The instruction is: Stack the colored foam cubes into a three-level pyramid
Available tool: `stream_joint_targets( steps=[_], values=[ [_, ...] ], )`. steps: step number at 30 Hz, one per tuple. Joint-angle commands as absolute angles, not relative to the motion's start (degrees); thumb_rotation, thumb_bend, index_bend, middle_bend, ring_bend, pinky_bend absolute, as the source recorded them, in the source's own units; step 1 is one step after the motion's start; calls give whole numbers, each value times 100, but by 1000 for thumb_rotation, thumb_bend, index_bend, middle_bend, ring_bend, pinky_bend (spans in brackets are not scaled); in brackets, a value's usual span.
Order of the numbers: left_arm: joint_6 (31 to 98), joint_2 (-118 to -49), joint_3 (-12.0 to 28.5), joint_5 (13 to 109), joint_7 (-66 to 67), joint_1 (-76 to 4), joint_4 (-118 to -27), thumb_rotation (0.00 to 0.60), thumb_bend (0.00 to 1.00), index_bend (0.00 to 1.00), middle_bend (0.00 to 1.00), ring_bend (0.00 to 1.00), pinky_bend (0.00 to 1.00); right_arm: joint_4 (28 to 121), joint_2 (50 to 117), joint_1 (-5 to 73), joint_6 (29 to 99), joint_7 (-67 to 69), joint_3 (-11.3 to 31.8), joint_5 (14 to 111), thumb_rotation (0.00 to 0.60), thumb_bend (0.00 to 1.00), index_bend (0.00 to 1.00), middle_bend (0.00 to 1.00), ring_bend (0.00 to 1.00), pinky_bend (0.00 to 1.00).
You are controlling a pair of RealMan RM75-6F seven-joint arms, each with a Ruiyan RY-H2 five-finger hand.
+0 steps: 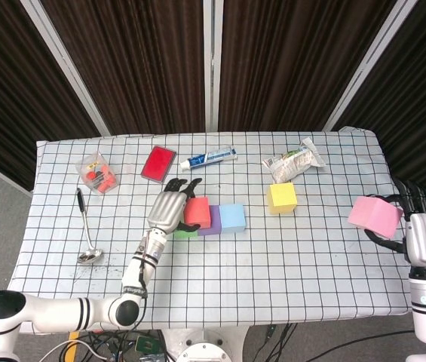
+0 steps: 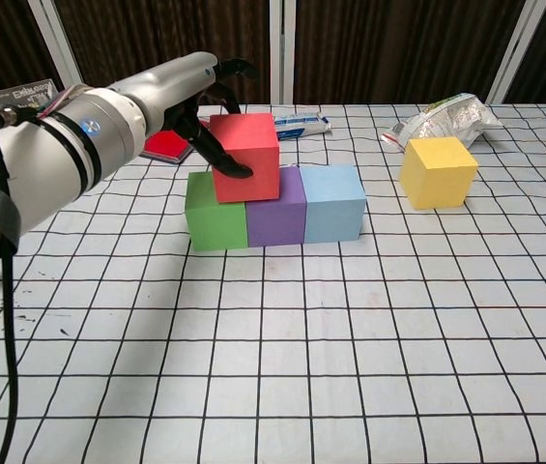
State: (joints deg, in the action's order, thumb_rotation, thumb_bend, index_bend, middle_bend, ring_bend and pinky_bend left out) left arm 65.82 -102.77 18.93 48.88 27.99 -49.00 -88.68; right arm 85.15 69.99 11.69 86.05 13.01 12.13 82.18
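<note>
A green cube [image 2: 215, 215], a purple cube [image 2: 278, 215] and a light blue cube [image 2: 333, 201] form a row on the checked cloth. A red cube [image 2: 246, 158] sits on top, straddling the green and purple ones, and my left hand [image 2: 198, 108] grips it from the left side. In the head view the same hand [image 1: 169, 206] covers the green cube [image 1: 185, 234]. A yellow cube [image 2: 436, 171] stands alone to the right. My right hand [image 1: 418, 226] holds a pink cube [image 1: 374, 215] at the table's right edge, outside the chest view.
Along the back lie a toothpaste tube [image 1: 209, 157], a red flat case [image 1: 158, 162], a crumpled snack bag [image 1: 293, 160] and a clear box of small items [image 1: 97, 173]. A ladle [image 1: 86, 226] lies at the left. The table [image 1: 273, 271] drops off at the right by the pink cube.
</note>
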Motion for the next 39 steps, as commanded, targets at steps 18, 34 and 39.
stream_joint_targets(
  steps=[18,34,39],
  values=[
    [6581,-10325,1894,4823,2792,-4907,-8810,600,161,104,445,120,84,8520,7023,1178,8536,1273,1207,8170,600,76,0,495,58,0],
    [6578,-10305,1895,4800,2766,-4878,-8884,600,157,101,400,120,84,8546,7018,1181,8491,1262,1204,8146,600,75,0,494,58,0],
    [6596,-10300,1895,4798,2776,-4873,-8903,600,154,101,399,120,85,8549,7015,1179,8490,1266,1205,8142,600,75,0,494,58,0]
  ],
)
